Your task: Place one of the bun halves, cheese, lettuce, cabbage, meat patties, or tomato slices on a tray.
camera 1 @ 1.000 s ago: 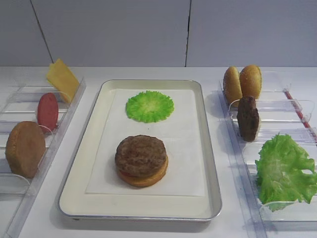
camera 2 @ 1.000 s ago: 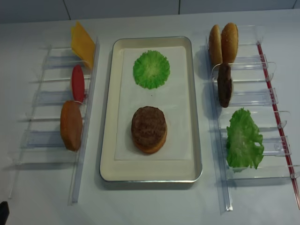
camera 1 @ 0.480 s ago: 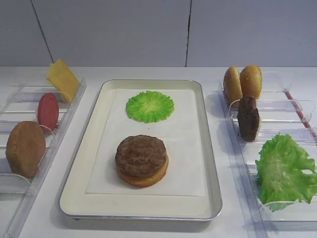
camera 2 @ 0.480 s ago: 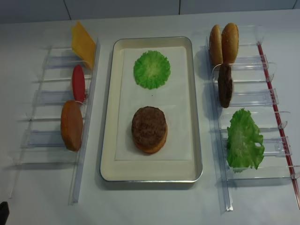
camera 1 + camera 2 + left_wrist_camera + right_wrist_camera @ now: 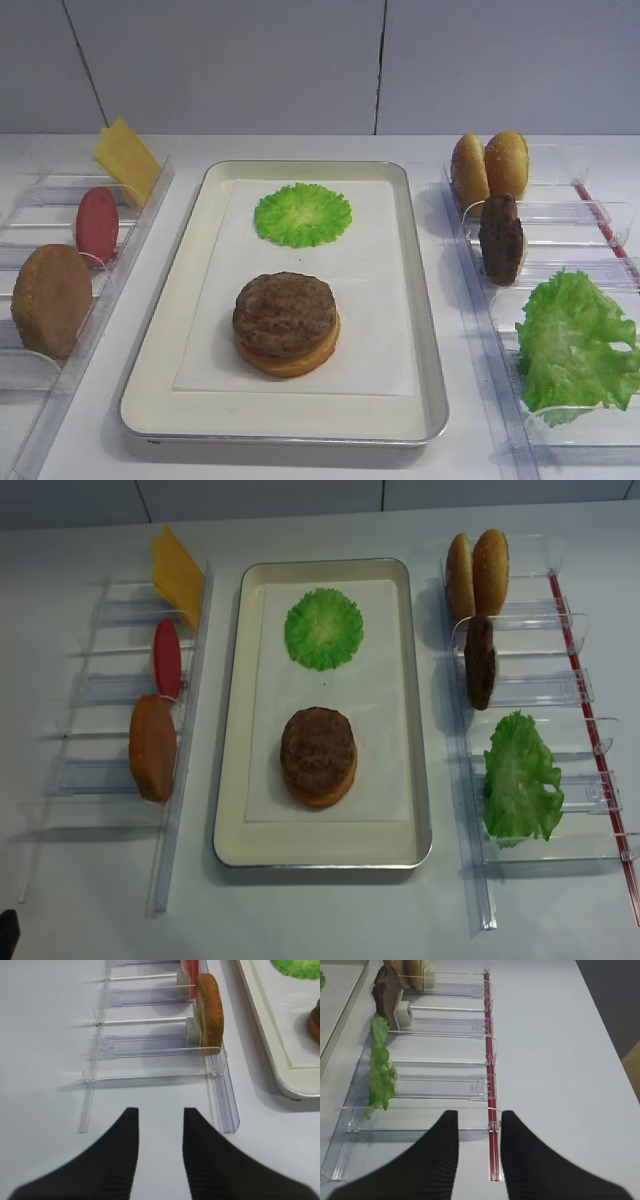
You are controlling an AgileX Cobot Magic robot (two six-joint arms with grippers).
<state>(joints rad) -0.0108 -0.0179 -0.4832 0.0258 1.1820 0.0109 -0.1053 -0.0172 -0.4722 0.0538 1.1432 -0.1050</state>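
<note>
The tray [image 5: 180, 330] lies in the middle, holding a green cabbage round [image 5: 302, 214] and a meat patty [image 5: 285, 312] stacked on a bun half [image 5: 292, 362]. In the right rack stand two bun halves [image 5: 488, 166], a second patty [image 5: 501, 238] and the lettuce [image 5: 575, 340]. The left rack holds the cheese [image 5: 127, 160], a tomato slice [image 5: 96, 225] and a bun half [image 5: 50, 300]. My right gripper [image 5: 479, 1120] is open and empty just short of the right rack's near end, with the lettuce [image 5: 380, 1067] ahead on the left. My left gripper [image 5: 160, 1112] is open and empty before the left rack, its bun half [image 5: 210, 1010] ahead on the right.
Both clear plastic racks [image 5: 530, 780] [image 5: 100, 730] flank the tray on a white table. A red strip [image 5: 490, 1060] runs along the right rack's outer edge. The tray's near corner [image 5: 290, 1090] shows to the right of the left gripper. A grey wall stands behind.
</note>
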